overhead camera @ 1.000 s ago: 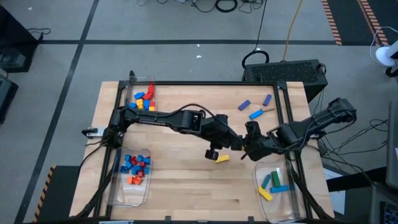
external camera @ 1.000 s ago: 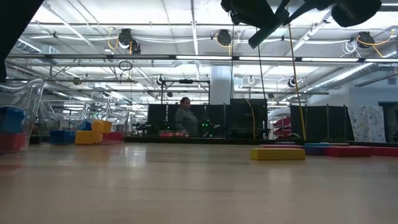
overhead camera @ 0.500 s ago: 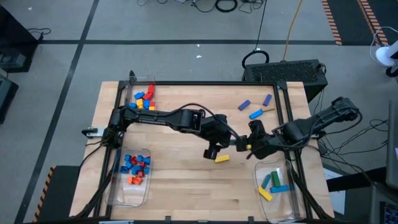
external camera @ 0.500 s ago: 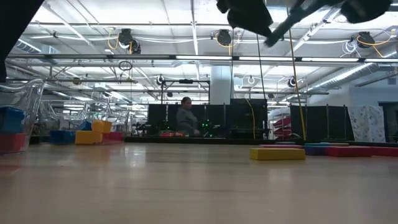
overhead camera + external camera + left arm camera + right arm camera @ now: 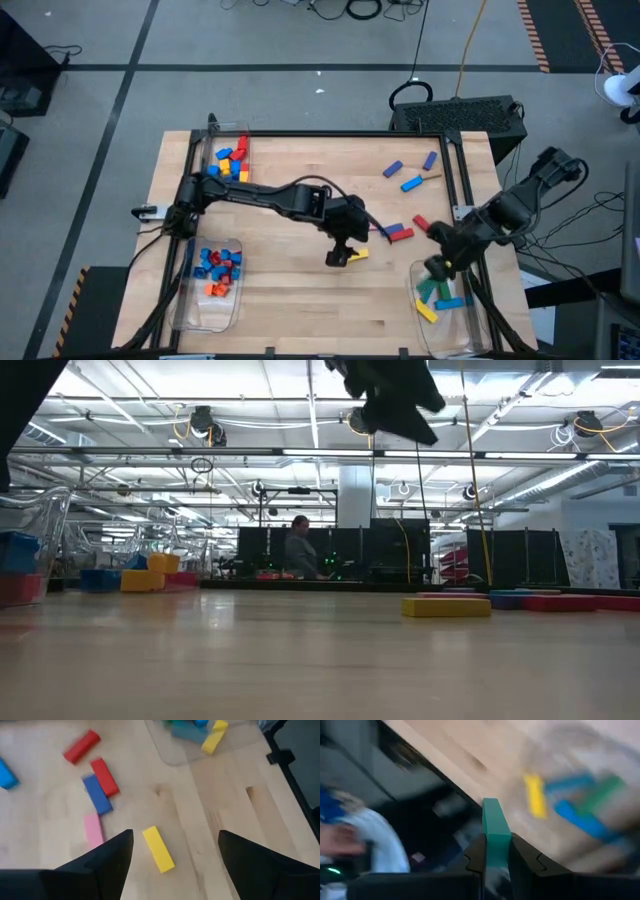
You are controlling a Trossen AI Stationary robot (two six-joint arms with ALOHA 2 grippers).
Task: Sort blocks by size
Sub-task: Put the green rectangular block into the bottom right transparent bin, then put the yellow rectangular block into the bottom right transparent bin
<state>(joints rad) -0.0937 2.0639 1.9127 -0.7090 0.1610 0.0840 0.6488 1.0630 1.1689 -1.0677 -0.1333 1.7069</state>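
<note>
Blocks are being sorted into bins: the right gripper (image 5: 495,857) is clamped on a green bar (image 5: 494,830), above the near-right bin (image 5: 420,320) of long bars. It must open over that bin. The left gripper (image 5: 172,865), jaws apart, hovers over a yellow bar (image 5: 158,849) mid-table; next it should lower and close on it.

My left arm reaches across the table's middle, its left gripper (image 5: 341,257) pointing down with fingers (image 5: 100,865) spread wide, nothing between them. My right arm folds back toward the table's right edge; the right gripper (image 5: 437,268) pinches a green bar (image 5: 493,837).
</note>
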